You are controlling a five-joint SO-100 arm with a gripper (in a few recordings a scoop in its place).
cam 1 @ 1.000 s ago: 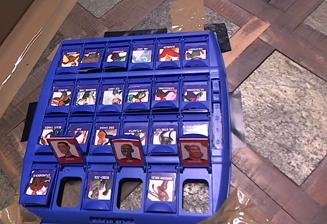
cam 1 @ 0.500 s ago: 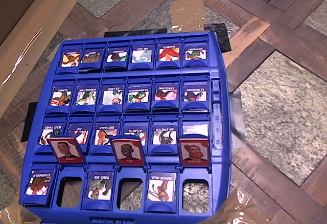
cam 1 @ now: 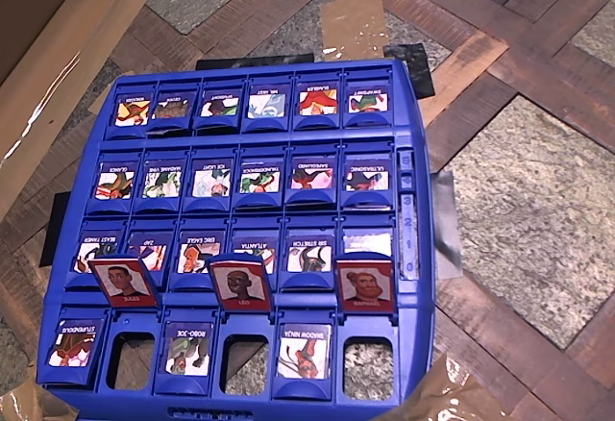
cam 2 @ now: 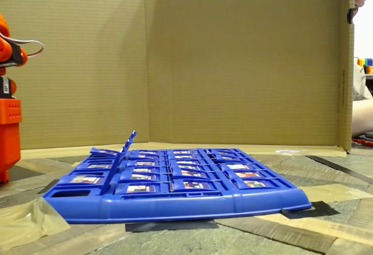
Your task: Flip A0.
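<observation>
Three red-framed portrait tiles (cam 1: 237,282) are standing up out of the blue game board (cam 1: 413,248), in the overhead view all in one row, the first row up from the board's near edge; the STUPENDOUS tile (cam 1: 72,342) is lying flat, blue cartoon face up, in the board's bottom-left corner, just below and left of the leftmost raised portrait; the ROBO-JOE tile (cam 1: 188,348) is lying two slots to its right in that same bottom row, with an open slot between them; in the fixed view the board (cam 2: 175,205) is sitting on the patterned floor (cam 2: 245,240) in front of a cardboard backdrop (cam 2: 233,57), with the raised tiles (cam 2: 128,141) tilting up near its left end; the orange arm (cam 2: 9,92) is standing left of the board, well apart from it, cut off by the picture's edge, so I cannot tell whether its gripper is open or closed; a person (cam 2: 362,63) is sitting behind the backdrop's right edge.
</observation>
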